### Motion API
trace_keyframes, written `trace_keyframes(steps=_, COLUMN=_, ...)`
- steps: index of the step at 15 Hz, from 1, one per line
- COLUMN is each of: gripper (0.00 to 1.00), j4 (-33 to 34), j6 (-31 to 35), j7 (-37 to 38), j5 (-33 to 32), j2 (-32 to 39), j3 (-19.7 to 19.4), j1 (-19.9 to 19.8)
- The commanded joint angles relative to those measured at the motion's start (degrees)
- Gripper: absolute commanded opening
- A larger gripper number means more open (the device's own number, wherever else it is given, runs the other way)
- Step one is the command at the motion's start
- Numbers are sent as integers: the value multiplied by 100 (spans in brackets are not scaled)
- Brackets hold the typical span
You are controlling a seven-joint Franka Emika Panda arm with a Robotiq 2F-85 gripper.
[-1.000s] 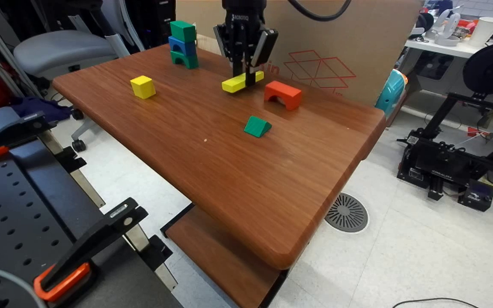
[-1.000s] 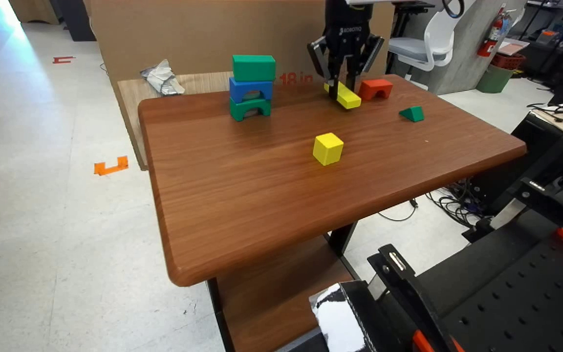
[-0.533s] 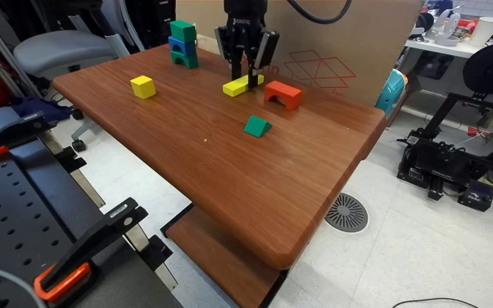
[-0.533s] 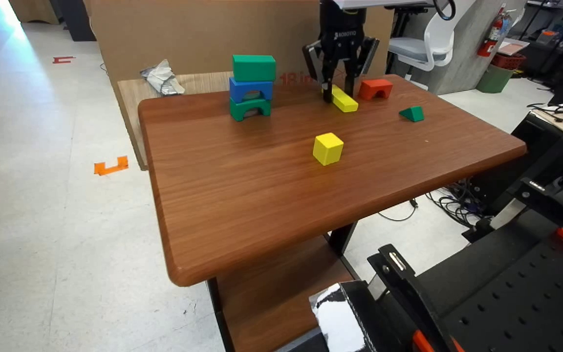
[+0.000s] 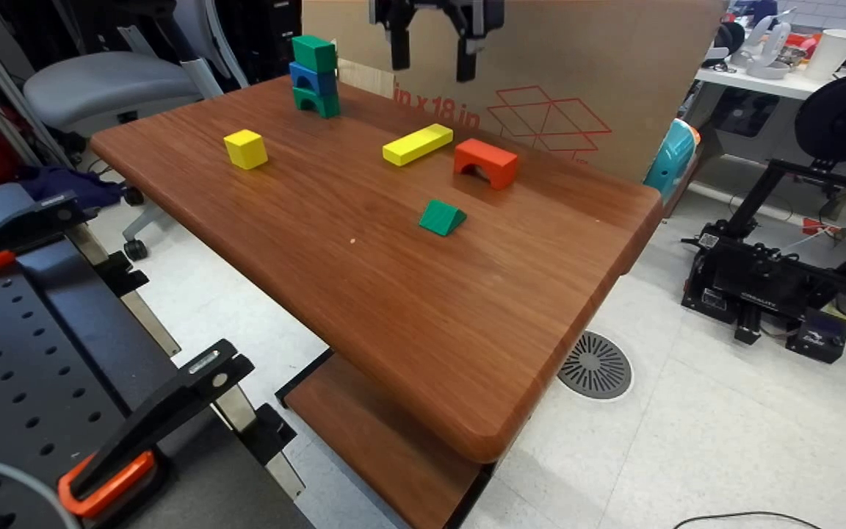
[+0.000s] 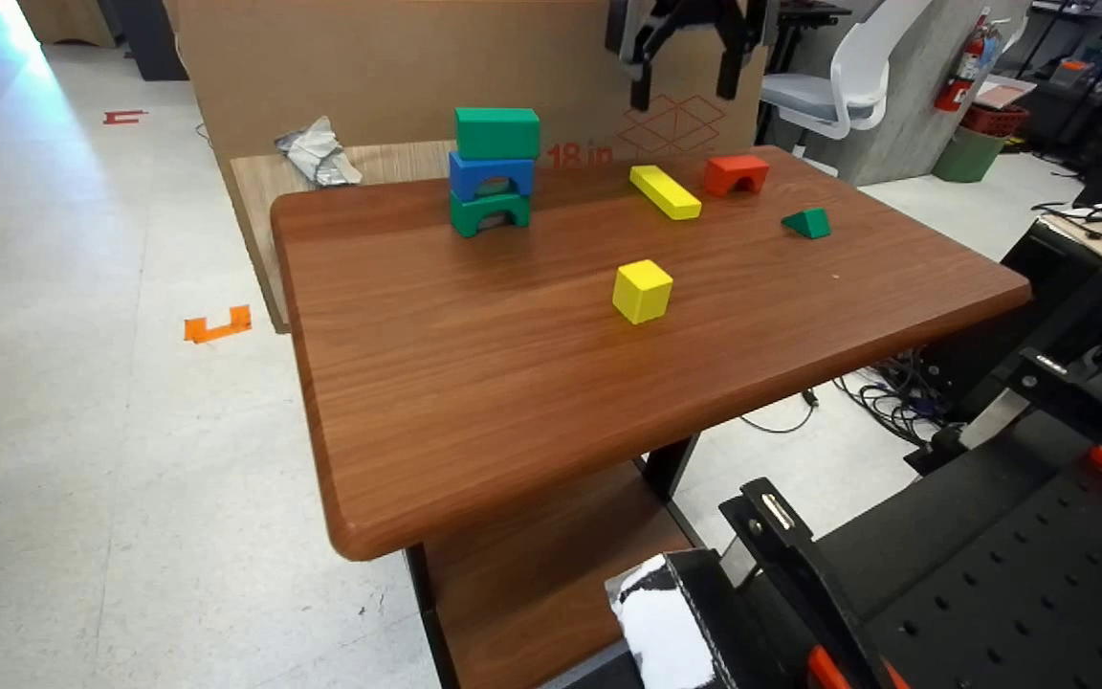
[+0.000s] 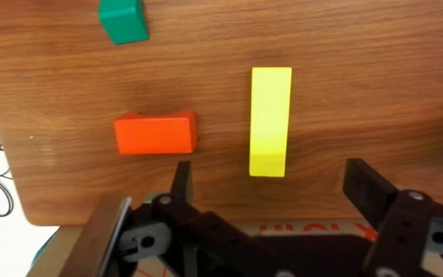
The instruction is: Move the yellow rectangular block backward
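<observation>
- Brown table (image 6: pixel 474 383), a cardboard box (image 6: pixel 350 57) beyond its far edge: if "backward" means farther away, an overlong push could run the yellow rectangular block (image 6: pixel 666 192) off the edge or into the box.
- Black gripper (image 6: pixel 685 91), hanging above the far side, fingers (image 6: pixel 640 91) spread, nothing between them: lowered off-line, a finger may land on the block's top.
- Stack of three blocks (image 6: pixel 491 167), far left in both exterior views: a wide sideways swing could topple it.
- The yellow rectangular block, flat on the table's far side, lengthwise near to far: pinched off-centre, it may twist.
- Red arch (image 6: pixel 736 172), near its right side, not touching: a finger squeezing between could nudge it.
</observation>
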Motion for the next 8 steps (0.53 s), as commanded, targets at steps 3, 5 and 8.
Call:
trace_keyframes(steps=3, gripper=100, j4=-1544, j6=75, j7=-365, j5=147, j2=-1898, j3=152, j1=-375)
trace_keyframes(steps=5, gripper=100, j4=-1841, j6=-105, j7=-610, j5=219, j2=-2340, j3=171, j1=-502)
trace_keyframes(steps=8, gripper=100, j4=-1597, j6=-91, j7=-439, j5=44, j2=-2150, j3=121, j1=-463)
